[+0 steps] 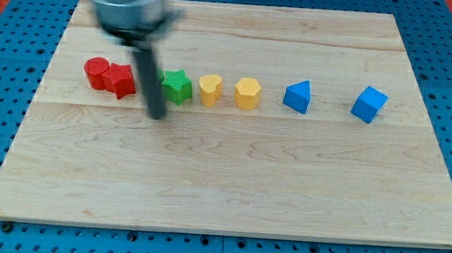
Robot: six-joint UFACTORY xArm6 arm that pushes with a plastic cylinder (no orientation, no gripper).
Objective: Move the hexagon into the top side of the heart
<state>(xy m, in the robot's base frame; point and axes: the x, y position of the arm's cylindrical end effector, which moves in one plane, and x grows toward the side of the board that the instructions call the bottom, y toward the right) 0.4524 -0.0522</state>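
Approaching: my tip [158, 115] rests just left-below the green star [177, 86], no jaws on this rod.
Hexagon: yellow hexagon [247, 93] just right of yellow heart [209, 89], untouched.
Next: circle round it, push it above the heart.

Bright, even light, faint shadows under the blocks; the arm's upper housing [127, 4] is motion-blurred.
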